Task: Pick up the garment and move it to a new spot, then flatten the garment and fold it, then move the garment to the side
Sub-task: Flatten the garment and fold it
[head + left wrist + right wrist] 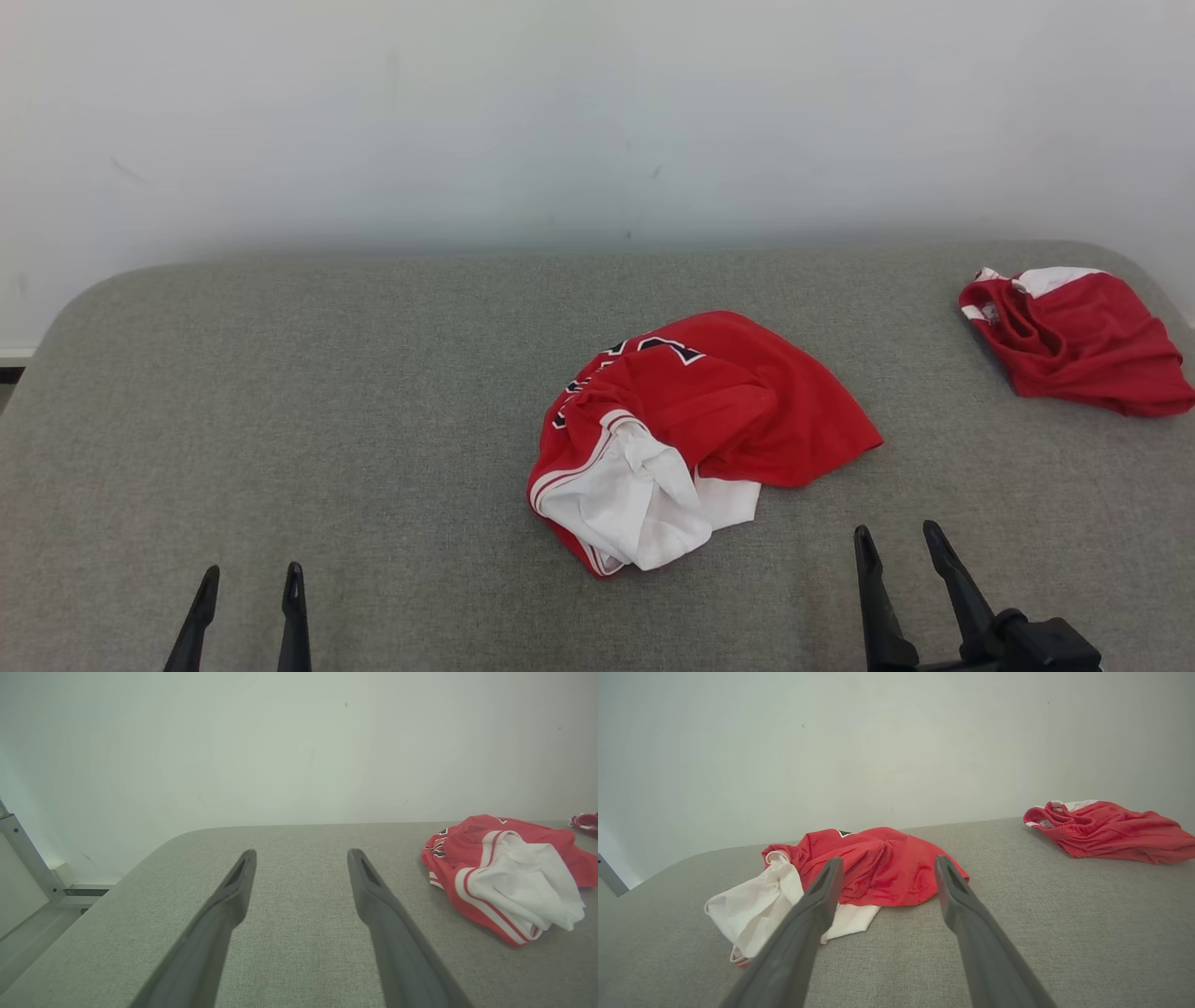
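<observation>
Right now nothing is grasped. The garment (738,411), a red jersey with white trim and dark lettering, lies crumpled in a heap mid tabletop (280,392), slightly right of centre, with the white part turned out toward the robot. The left claw (252,571) hovers at the near left, well apart from the heap, spread wide and empty. The right claw (896,530) is at the near right, near the heap's right hem, also wide and empty, not touching cloth. In the right wrist view the red hem lies straight ahead between the two fingers, with the white part off to the left. A second red garment (1083,345) is bunched at the far right corner, well apart from the heap. I cannot tell if it belongs to the task.

Handling guess: thin athletic knit, light, fully limp, probably a bit slick. It will sag from whatever point is pinched, and its layers may slide on each other. The grey cover looks textured, so dragging may catch. Better to lift.

Where to grip: the raised red fold on top, or the free red corner pointing right, gives the right claw one clean edge. The white bunch risks taking several layers.

Step, as judged: first pick-up, not yet begun. Flattening likely needs both claws at opposite edges.
</observation>
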Motion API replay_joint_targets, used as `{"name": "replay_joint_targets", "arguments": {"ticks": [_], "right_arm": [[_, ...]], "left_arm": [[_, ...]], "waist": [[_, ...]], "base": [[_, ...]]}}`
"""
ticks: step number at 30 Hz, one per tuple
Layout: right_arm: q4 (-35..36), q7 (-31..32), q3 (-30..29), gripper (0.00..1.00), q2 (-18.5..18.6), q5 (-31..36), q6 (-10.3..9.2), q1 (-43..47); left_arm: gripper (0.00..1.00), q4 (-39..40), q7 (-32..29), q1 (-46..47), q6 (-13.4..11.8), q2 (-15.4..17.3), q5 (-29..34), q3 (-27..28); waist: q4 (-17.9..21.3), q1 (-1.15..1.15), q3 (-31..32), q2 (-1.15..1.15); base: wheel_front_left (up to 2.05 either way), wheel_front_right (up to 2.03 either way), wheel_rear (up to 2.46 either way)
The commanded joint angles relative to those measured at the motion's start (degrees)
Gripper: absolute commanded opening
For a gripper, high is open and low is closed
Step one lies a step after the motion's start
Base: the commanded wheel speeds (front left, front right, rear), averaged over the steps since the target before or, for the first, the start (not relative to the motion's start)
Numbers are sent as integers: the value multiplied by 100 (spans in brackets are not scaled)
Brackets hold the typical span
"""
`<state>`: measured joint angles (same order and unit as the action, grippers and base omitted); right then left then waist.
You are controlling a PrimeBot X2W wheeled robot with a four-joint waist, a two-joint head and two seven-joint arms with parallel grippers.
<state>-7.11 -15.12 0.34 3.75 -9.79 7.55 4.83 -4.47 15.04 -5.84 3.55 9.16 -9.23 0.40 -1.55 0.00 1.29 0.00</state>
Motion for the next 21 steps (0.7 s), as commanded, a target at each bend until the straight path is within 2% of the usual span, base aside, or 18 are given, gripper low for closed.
{"name": "replay_joint_targets", "arguments": {"ticks": [1,21], "right_arm": [[-11,-2,19,100,-26,27,-14,51],[-89,-2,16,100,-52,18,-14,81]], "left_arm": [[100,-15,19,24,27,-35,50,30],[100,-132,19,72,233,-248,281,266]], "waist": [[-1,0,1,0],[-42,0,17,0]], "base": [[0,0,0],[0,0,0]]}}
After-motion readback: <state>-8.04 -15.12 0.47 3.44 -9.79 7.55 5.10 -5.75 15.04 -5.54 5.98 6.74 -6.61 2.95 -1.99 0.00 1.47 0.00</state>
